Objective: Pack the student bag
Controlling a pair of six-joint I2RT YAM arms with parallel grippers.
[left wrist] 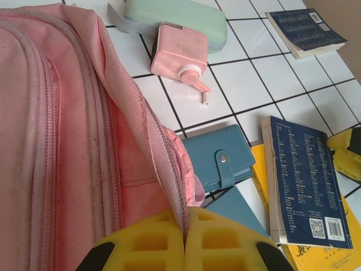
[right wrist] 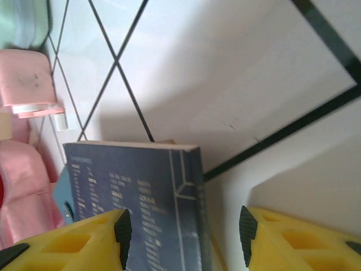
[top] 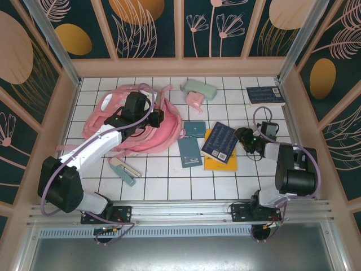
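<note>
The student bag [top: 127,132], a big soft pink backpack, lies at the left of the tiled table. My left gripper [top: 157,117] is shut on the bag's zipper edge [left wrist: 172,169], and the pink webbing runs down between its yellow fingers [left wrist: 146,243]. My right gripper [top: 243,137] hovers at the right edge of a dark blue book [top: 220,141] that lies on a yellow book [top: 217,162]. In the right wrist view it [right wrist: 183,237] is open, and the dark blue book's [right wrist: 141,197] spine edge sits between the jaws, untouched.
A teal wallet [top: 196,130] and a teal notebook [top: 190,151] lie beside the bag. A mint-green pencil case [top: 200,88] and a pink box [top: 196,100] sit at the back. Another dark book [top: 265,95] lies back right. A small teal-and-pink item [top: 124,170] is front left.
</note>
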